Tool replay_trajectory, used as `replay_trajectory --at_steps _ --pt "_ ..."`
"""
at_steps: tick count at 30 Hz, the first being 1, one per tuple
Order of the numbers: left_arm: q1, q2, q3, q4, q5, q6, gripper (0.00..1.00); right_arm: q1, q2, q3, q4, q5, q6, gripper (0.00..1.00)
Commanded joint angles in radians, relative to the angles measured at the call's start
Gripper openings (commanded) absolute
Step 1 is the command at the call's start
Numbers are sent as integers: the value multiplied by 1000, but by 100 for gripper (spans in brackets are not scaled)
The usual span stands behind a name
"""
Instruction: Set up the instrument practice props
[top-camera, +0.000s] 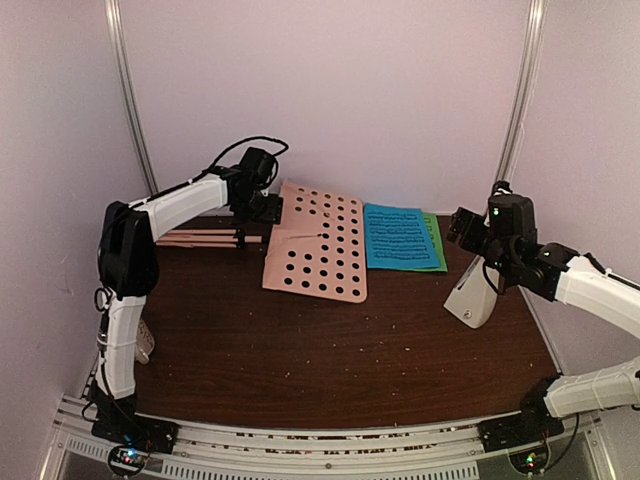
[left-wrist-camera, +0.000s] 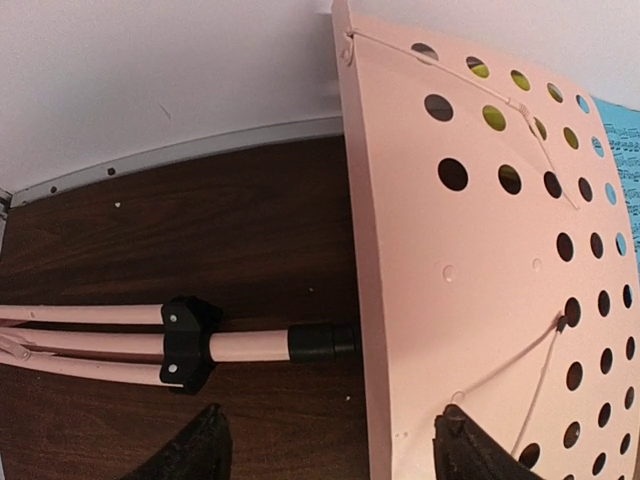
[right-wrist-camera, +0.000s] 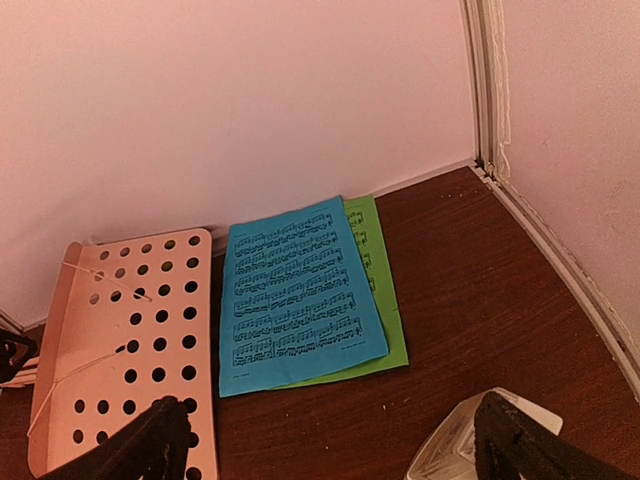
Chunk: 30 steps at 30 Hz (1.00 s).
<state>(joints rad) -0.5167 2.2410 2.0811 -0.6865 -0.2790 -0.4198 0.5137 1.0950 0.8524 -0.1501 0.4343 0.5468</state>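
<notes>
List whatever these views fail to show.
green sheet: mostly under the blue sheet in the right wrist view, so its print is unreadable.
metronome: cut off by the bottom edge in the right wrist view; from above, the right arm hides its top.
music stand: its legs run off the left edge of the left wrist view.
left gripper: its fingers are cropped at the bottom edge of the left wrist view, so contact with the music stand is unclear.

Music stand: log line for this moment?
music stand lying flat | left gripper open over its pole | right gripper open near metronome
</notes>
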Motion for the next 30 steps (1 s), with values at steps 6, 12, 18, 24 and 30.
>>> replay_trajectory --at_steps 6,12,18,24,30 --pt "-18 115 133 -26 -90 -32 63 -7 -18 1 -30 -32 70 100" --pt "-25 162 168 -30 -138 -49 55 -7 -57 -46 -7 -30 79 100" --pt "-26 177 167 -30 -155 -77 44 -7 -69 -71 6 -32 99 100" --pt "-27 190 173 -30 -152 -89 31 -8 -90 -101 29 -33 105 100" --pt "-26 201 176 -35 -146 -106 27 -7 -117 -130 47 -24 90 100"
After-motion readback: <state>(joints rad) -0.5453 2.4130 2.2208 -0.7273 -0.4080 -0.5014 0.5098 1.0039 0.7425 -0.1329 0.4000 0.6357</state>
